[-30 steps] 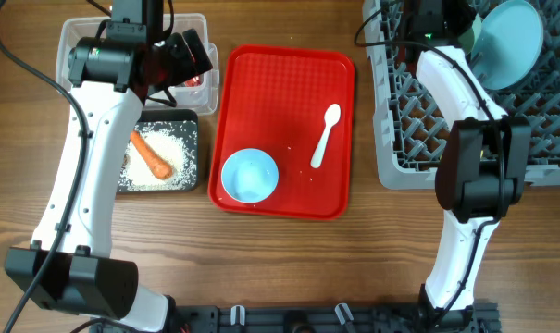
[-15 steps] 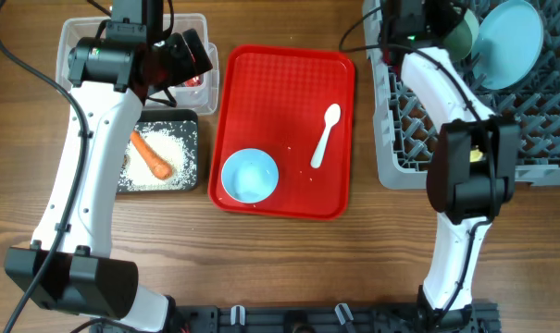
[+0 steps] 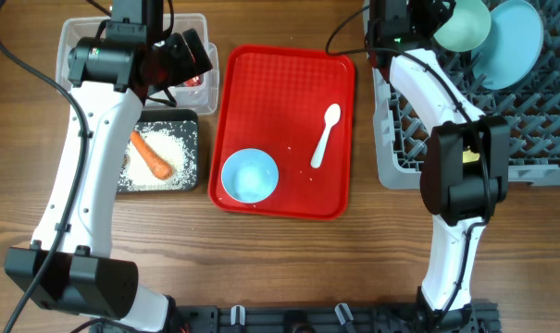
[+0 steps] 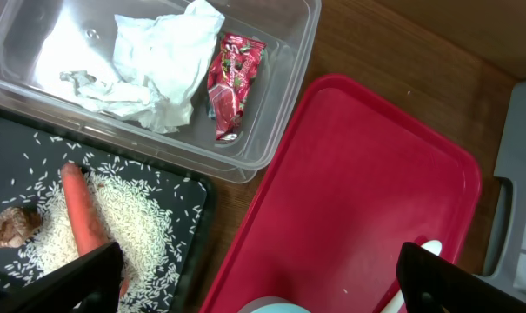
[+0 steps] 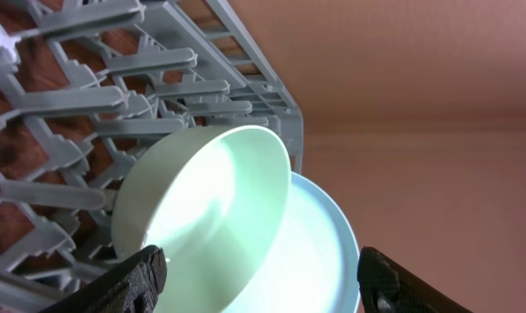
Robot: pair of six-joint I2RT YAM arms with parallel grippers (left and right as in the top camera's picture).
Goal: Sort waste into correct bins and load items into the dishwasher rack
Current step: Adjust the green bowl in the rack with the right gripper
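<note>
Right jaws had opened & backed off mint bowl [image 5: 202, 209], which leaned on blue plate [image 5: 323, 261] in grey rack [image 5: 158, 63]. Left jaws hung wide apart near clear tub [image 4: 284, 104].

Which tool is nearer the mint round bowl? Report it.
Right. The right tool is beside the mint round bowl in the grey plastic grid rack; the left tool is over the clear plastic tub, left of the red tray.

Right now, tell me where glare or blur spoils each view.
Left wrist: white glare washes out the floor of the clear tub, and the near fingers are dark and soft. Right wrist: bright sheen inside the mint bowl. Overhead: even light, sharp.
</note>
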